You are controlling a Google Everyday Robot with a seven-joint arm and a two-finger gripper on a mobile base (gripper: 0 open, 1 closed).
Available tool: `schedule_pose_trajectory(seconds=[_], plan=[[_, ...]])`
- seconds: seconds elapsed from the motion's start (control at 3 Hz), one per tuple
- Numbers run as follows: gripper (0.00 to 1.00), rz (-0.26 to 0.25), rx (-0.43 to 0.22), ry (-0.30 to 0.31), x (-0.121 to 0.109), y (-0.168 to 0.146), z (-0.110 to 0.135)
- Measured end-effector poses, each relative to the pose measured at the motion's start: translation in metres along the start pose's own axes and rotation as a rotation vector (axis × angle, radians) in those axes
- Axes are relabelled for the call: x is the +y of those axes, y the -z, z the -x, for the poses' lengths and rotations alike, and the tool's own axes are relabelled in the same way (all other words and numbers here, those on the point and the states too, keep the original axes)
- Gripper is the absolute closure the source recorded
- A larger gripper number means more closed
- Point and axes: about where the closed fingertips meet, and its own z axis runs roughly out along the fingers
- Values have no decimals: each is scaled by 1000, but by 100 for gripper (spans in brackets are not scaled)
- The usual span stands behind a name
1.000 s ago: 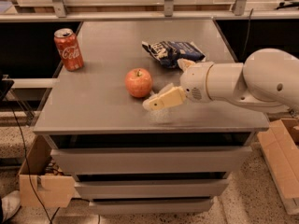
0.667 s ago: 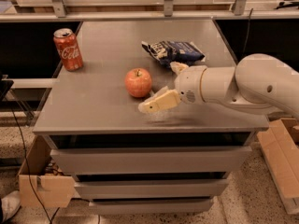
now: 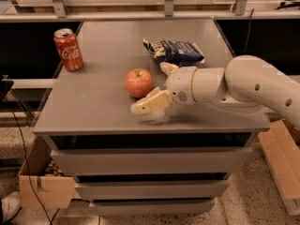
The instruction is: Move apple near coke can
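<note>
Red apple [image 3: 138, 82] now sits beside the wide-spread gripper [image 3: 151, 89], which has slid left; a grasp seems next, the can [image 3: 68, 49] well apart.

A grey metal cabinet [image 3: 98, 109] with a flat top and three wide drawers stands on a pale speckled stone floor [image 3: 243, 205]. Open brown cardboard boxes sit at its left [image 3: 44, 189] and right [image 3: 283, 156]. Behind it runs a grey metal shelf rail [image 3: 117, 16] on upright posts, with dark recesses beneath. The light is warm and dim. The gripper [image 3: 157, 85] hovers over the cabinet's front half.
</note>
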Motion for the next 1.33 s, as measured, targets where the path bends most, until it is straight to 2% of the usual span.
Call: schedule_pose_trajectory(seconds=[0.33,1.33], plan=[[16,21,-15,6,1,-9,4],[85,59,-41,6,0,-22,12]])
